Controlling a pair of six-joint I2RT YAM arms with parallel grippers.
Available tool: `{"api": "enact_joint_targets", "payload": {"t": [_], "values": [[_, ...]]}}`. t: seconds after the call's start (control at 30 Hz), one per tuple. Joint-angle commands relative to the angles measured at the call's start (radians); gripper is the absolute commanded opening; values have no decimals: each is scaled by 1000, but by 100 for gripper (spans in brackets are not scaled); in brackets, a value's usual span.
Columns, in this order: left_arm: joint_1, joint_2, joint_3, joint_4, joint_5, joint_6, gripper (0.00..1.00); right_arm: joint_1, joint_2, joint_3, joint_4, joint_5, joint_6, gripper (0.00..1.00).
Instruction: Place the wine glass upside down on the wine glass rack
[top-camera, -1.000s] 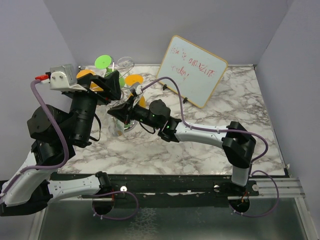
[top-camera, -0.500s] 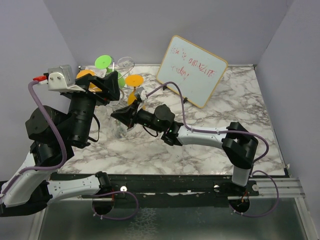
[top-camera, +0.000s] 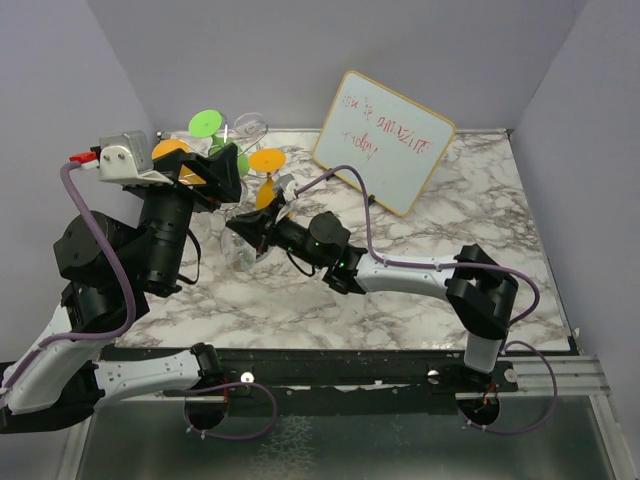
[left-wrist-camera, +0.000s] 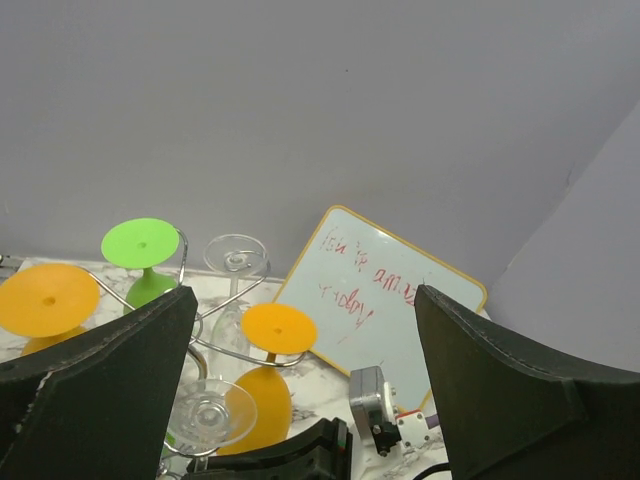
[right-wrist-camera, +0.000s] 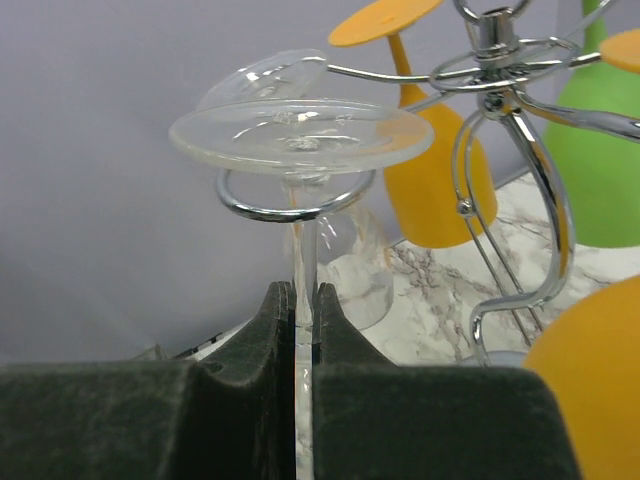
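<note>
The wine glass (right-wrist-camera: 300, 135) is clear and hangs upside down, its foot just over a loop of the wine glass rack (right-wrist-camera: 495, 60). The stem runs down through that loop. My right gripper (right-wrist-camera: 303, 295) is shut on the stem below the loop. In the top view this gripper (top-camera: 250, 231) sits at the rack's (top-camera: 243, 205) near side, with the glass bowl (top-camera: 238, 258) beneath it. My left gripper (top-camera: 222, 166) hovers high over the rack's left side, open and holding nothing. Its wrist view looks out across the rack toward the back wall.
Orange glasses (right-wrist-camera: 435, 170) and a green glass (right-wrist-camera: 600, 170) hang upside down on other arms, and another clear glass (left-wrist-camera: 237, 255) hangs at the back. A whiteboard (top-camera: 385, 140) leans at the back right. Grey walls close in behind and to the left.
My right wrist drew a little toward the near right, with the glass still gripped by its stem at the rack. The left arm has hardly moved.
</note>
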Motion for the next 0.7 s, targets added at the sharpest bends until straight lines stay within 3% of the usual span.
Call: {"api": "enact_joint_targets", "payload": {"t": [0.0, 0.27, 0.47, 0.67], "values": [[-5, -8, -7, -28, 8, -9, 91, 3, -23, 22, -45, 92, 7, 5], [-5, -20, -12, -48, 14, -28, 91, 3, -9, 17, -62, 105, 23, 18], [-5, -41, -18, -83, 17, -51, 91, 3, -48, -34, -42, 110, 39, 41], [-5, -65, -29, -132, 21, -72, 91, 3, -134, -109, -63, 75, 30, 55]]}}
